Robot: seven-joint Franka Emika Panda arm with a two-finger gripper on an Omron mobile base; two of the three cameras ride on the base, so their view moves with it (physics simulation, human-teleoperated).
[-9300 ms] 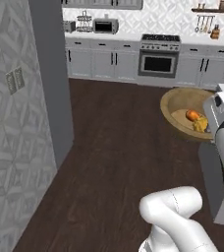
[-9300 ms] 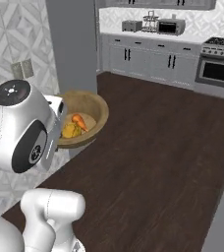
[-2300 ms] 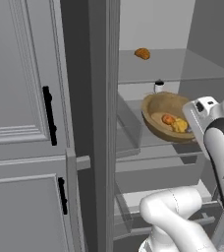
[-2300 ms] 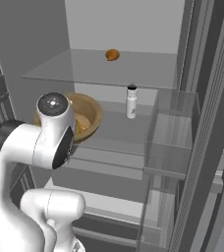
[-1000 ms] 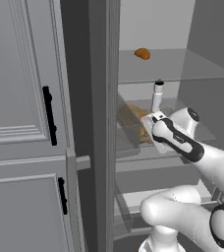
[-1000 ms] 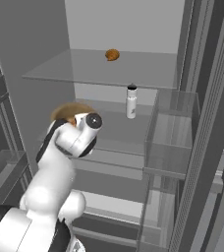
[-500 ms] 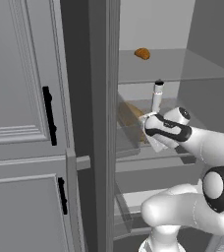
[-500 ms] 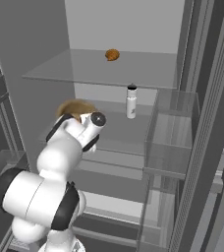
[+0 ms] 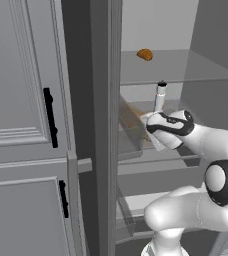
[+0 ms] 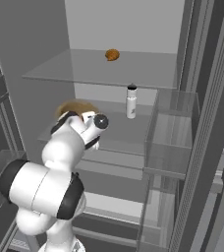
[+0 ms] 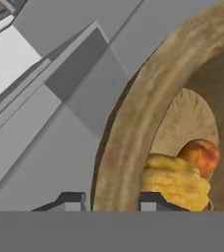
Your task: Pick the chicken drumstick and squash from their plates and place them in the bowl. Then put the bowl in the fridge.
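While the white arm reaches into the open fridge [image 10: 45, 44], the wooden bowl [image 11: 133, 123] sits on the middle glass shelf [image 10: 111, 129], toward its left end as seen from the right base view. From the hand view, the hand [image 11: 113, 201] straddles the bowl's thick rim: one dark fingertip shows outside the wall and the other inside, each close against the wood. Whether the tips press the rim or stand just off it cannot be told from the pictures. Inside the bowl lie the yellow lumpy squash [image 11: 175, 179] and, touching it on its far side, the orange-brown chicken drumstick [image 11: 201, 155]. In the right base view the bowl's brown edge [image 10: 74, 107] peeks out just behind the arm's wrist. A small white bottle with a dark cap [image 10: 131, 101] stands upright on the same shelf, to the right of the bowl and apart from it. On the shelf above the bowl rests a small brown bread roll [image 10: 112, 54]. The closed panelled cabinet doors with black handles [image 9: 49, 117] stand left of the open compartment in the left base view.
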